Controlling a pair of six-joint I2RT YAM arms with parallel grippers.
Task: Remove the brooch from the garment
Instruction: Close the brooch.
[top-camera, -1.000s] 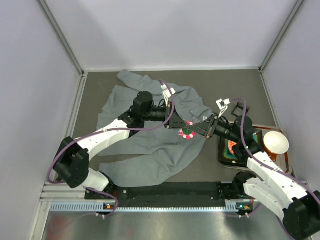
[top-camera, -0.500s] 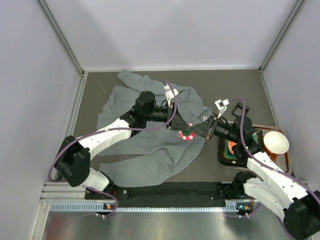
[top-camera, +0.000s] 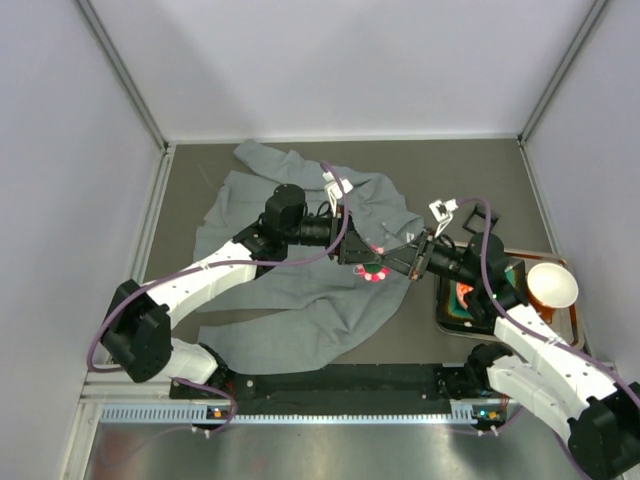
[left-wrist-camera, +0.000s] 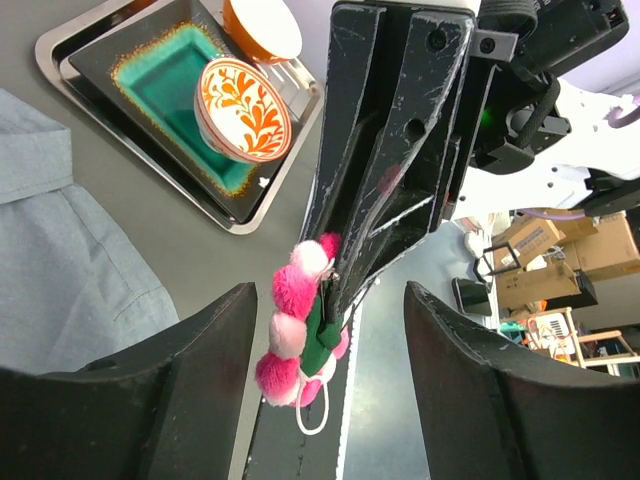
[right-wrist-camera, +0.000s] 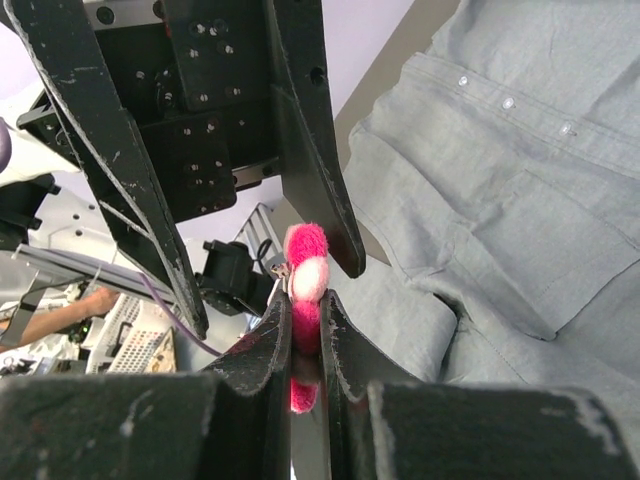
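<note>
My right gripper (right-wrist-camera: 305, 300) pinches the brooch (right-wrist-camera: 305, 262) (left gripper (left-wrist-camera: 328, 290) spread); any snagged pin could tear the garment (right-wrist-camera: 520, 180).

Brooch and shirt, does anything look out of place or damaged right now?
Nothing spilled or damaged. The garment lies rumpled, and the brooch is off it, pinched edge-on in the right gripper between the fingers of the open left gripper. A small white loop dangles from the brooch, purpose unclear.
</note>
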